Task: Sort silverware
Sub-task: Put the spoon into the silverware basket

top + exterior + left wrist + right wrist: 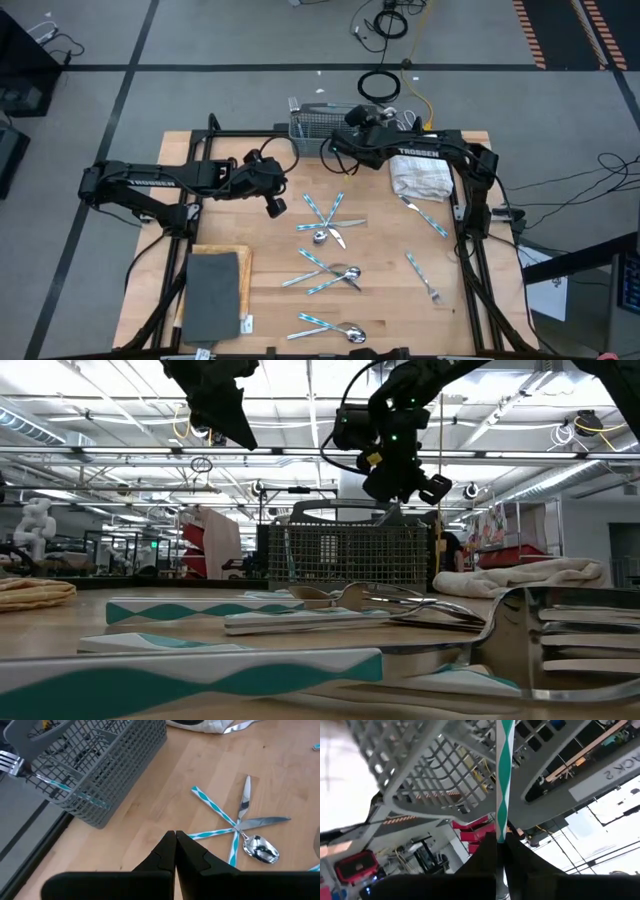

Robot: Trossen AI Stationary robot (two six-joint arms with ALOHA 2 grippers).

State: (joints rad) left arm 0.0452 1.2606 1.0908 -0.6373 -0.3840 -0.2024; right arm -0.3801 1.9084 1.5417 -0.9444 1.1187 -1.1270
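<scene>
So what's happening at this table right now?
A two-armed robot is sorting silverware into a grey mesh caddy. The right gripper is over the caddy, shut on a patterned-handled utensil. The left gripper hangs shut and empty above the table, where loose silverware is scattered.

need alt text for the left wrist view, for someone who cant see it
The left gripper, fingers shut and empty, hangs over a wooden table. Ahead lie a crossed pile of a spoon, a knife and other blue-and-white handled pieces. A grey mesh caddy stands to one side, a fork poking out past its wall.
</scene>
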